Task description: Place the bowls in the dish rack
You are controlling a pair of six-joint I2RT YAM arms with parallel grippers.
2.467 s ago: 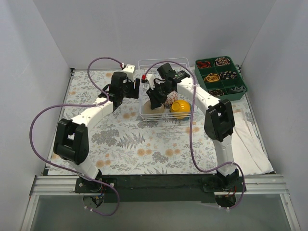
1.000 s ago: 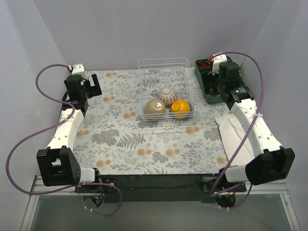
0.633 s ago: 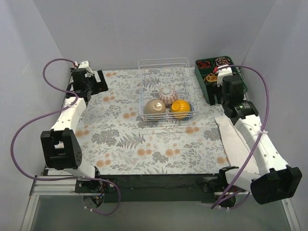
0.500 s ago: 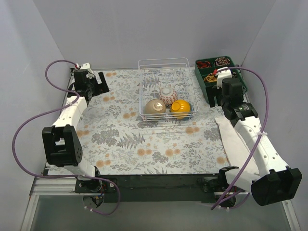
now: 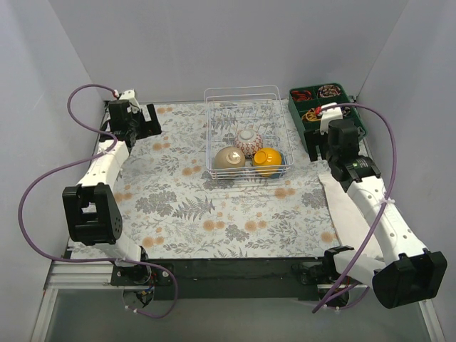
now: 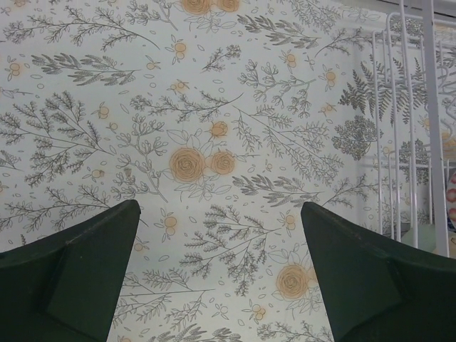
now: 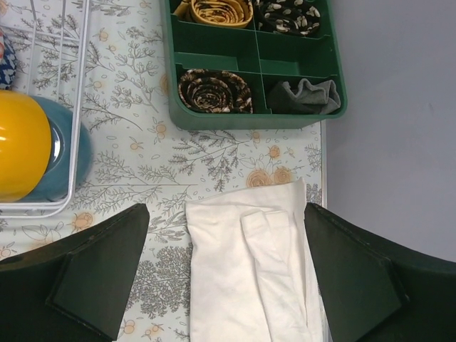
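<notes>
The white wire dish rack (image 5: pixel 211 135) stands at the back centre of the floral mat. Inside it lie a cream bowl (image 5: pixel 229 158), a red-and-white patterned bowl (image 5: pixel 247 142) and an orange-yellow bowl (image 5: pixel 267 161) nested in a blue one (image 5: pixel 278 155). The right wrist view shows the orange-yellow bowl (image 7: pixel 18 146), the blue bowl (image 7: pixel 77 149) and a blue-patterned edge (image 7: pixel 3 57) inside the rack (image 7: pixel 43 208). My left gripper (image 5: pixel 146 122) (image 6: pixel 219 206) is open over bare mat at the back left. My right gripper (image 5: pixel 322 148) (image 7: pixel 226 208) is open above a white cloth, right of the rack.
A dark green compartmented tray (image 5: pixel 354 132) (image 7: pixel 214 117) of small items stands at the back right. A folded white cloth (image 5: pixel 353 214) (image 7: pixel 249 271) lies along the right edge. The rack's wires (image 6: pixel 399 142) show at the right of the left wrist view. Grey walls enclose the table.
Both arms have drawn away from the rack to the sides, left to the back left corner, right toward the cloth. In the last half second they barely move.
</notes>
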